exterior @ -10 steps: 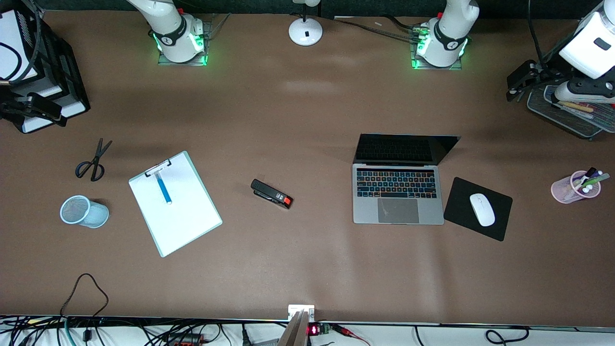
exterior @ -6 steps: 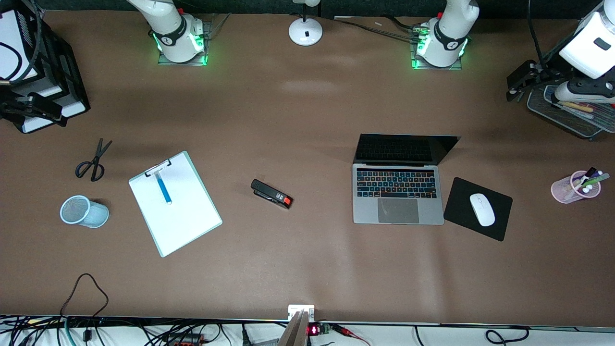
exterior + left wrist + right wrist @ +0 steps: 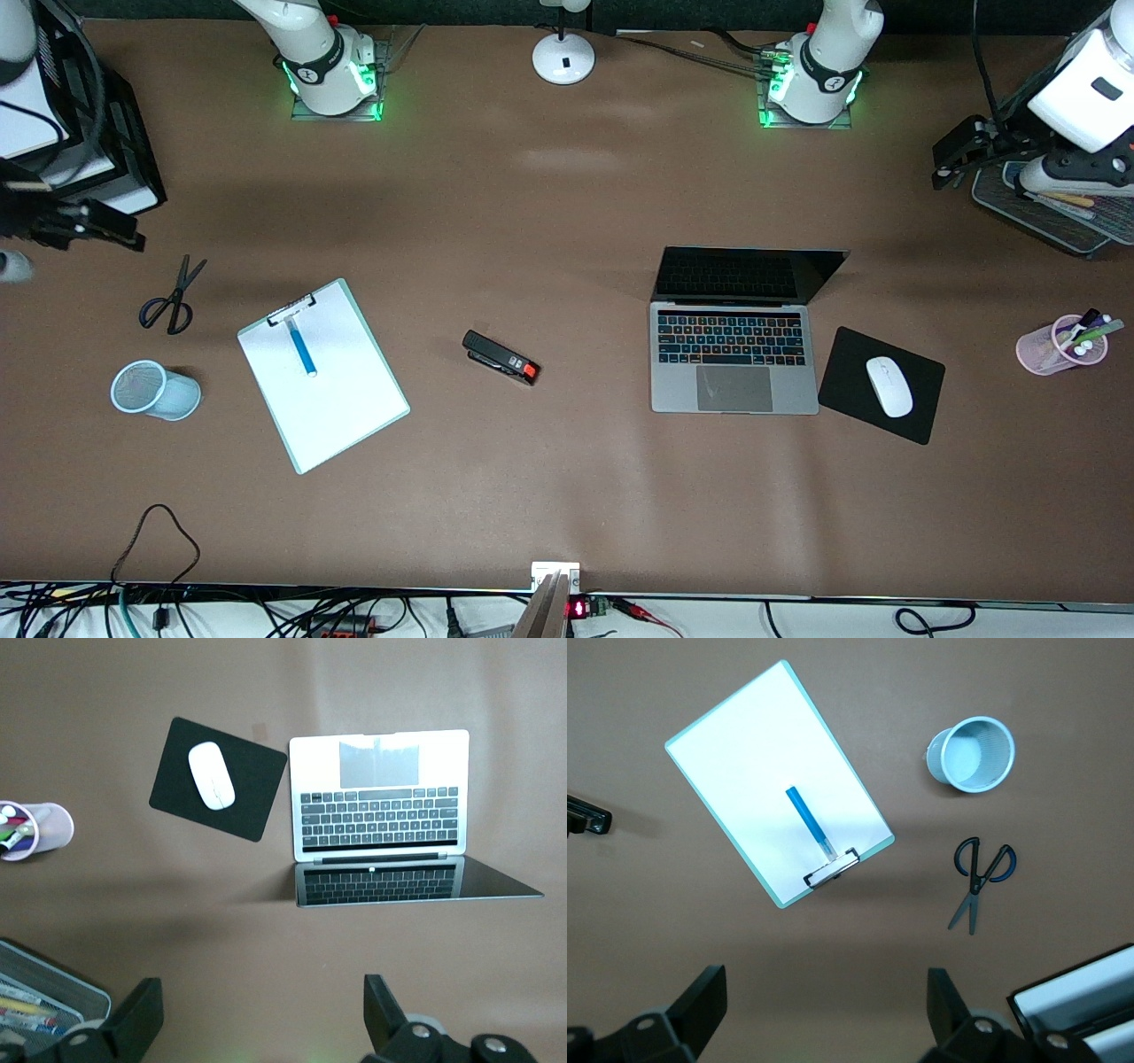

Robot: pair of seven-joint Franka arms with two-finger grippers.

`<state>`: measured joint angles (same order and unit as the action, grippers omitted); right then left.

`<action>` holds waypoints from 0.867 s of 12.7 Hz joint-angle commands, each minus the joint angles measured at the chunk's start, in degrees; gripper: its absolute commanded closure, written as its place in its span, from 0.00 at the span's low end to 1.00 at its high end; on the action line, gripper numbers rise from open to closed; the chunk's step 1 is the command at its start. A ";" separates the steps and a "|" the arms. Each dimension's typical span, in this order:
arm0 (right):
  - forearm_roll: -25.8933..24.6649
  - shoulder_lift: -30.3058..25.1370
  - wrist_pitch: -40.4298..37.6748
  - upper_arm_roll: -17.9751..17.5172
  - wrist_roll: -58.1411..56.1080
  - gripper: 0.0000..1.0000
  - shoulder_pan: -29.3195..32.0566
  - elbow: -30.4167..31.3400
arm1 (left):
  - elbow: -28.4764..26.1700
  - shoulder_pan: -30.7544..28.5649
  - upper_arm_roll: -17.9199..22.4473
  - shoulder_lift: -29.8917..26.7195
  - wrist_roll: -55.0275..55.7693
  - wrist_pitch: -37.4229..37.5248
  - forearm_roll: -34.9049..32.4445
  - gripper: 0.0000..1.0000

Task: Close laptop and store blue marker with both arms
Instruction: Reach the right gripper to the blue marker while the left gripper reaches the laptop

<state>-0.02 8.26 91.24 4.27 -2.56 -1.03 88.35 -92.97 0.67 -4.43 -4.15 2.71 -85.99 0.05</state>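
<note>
The silver-grey laptop [image 3: 733, 354] [image 3: 381, 797] stands open toward the left arm's end of the table, its black screen upright. The blue marker [image 3: 301, 347] [image 3: 804, 819] lies on a white clipboard [image 3: 345, 399] [image 3: 744, 753] toward the right arm's end. My left gripper [image 3: 952, 168] [image 3: 263, 1010] hangs open and empty over bare table beside a tray, away from the laptop. My right gripper [image 3: 124, 232] [image 3: 828, 1001] is open and empty, up over the table edge by a black-and-white box, near the scissors.
Scissors [image 3: 173, 297] and an upright pale-blue mesh cup [image 3: 155, 390] lie beside the clipboard. A black stapler [image 3: 500, 357] sits mid-table. A white mouse [image 3: 889, 385] rests on a black pad [image 3: 850, 354]. There is also a pink pen cup [image 3: 1059, 346], a marker tray [image 3: 1054, 217] and a lamp base [image 3: 563, 58].
The right gripper has shifted a little out over the table toward the scissors. The left gripper has barely moved. Nothing on the table has changed.
</note>
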 commanded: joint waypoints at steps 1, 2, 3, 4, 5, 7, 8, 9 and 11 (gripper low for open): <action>0.98 3.16 3.05 -0.23 0.10 0.00 -0.63 -0.46 | 3.42 -0.15 -0.31 3.27 -0.69 3.28 0.74 0.00; 1.07 4.39 4.29 -0.23 0.18 0.00 -1.86 -0.46 | 3.15 0.20 -0.40 3.97 -0.61 3.72 0.83 0.00; 0.90 5.53 5.17 -0.23 0.10 0.00 -3.52 -0.55 | 2.36 0.29 -0.40 4.24 -0.61 3.99 1.09 0.00; 0.73 6.94 5.96 -0.23 0.10 0.00 -4.67 -0.55 | 1.14 0.47 -0.49 4.24 -0.61 3.81 1.27 0.00; 0.72 8.60 7.62 -0.23 0.10 0.00 -5.29 -0.55 | 0.25 0.47 -1.27 4.15 -0.43 3.81 1.36 0.00; 0.81 12.38 9.82 -0.23 0.10 0.00 -5.82 -0.55 | -2.73 0.38 -2.86 3.89 3.94 3.64 1.88 0.00; 0.81 14.66 11.84 -0.23 0.10 0.00 -5.91 -0.55 | -4.22 0.38 -3.91 3.89 5.97 3.29 2.49 0.00; 0.81 16.77 13.34 -0.23 0.10 0.00 -5.82 -0.55 | -6.15 0.38 -4.26 3.71 7.64 1.81 3.11 0.00; 0.20 19.77 16.15 -0.23 -1.21 0.00 -5.91 -0.55 | -10.02 0.21 -6.72 3.36 10.89 -1.18 3.20 0.00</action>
<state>0.36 25.63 105.69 4.01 -2.66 -7.01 88.57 -98.87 1.10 -9.55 0.54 10.62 -84.39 1.96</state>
